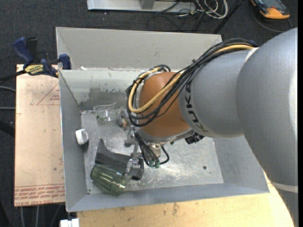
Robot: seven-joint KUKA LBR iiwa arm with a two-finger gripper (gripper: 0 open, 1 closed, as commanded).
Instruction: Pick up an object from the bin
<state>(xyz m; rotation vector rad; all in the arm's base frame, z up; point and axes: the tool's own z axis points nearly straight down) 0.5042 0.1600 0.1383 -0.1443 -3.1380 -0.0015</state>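
Gripper (135, 168) lowered into the near-left part of the bin (189, 173), its tip, a dark wedge (110, 158), at a green jar (106, 179). Whether the gripper stands apart, together or clamped on anything cannot be told, as its tip is not seen clearly.

The jar cannot be said to be held. Judged from the layout, a good grasp would centre on one thing alone, close across its narrow dimension, and lift straight up, clear of the nearby front wall.

The dark wedge is matt, near-black and angular, and is the gripper's own finger. The green jar is translucent, rounded and lying on its side in the near-left corner, touching the wedge; it will probably roll if nudged.

Further out are a white cap (81, 136) near the left wall and a clear plastic piece (106, 112) towards the back. Above is the orange cover (161, 105) with cables (137, 86) on the arm (246, 89).
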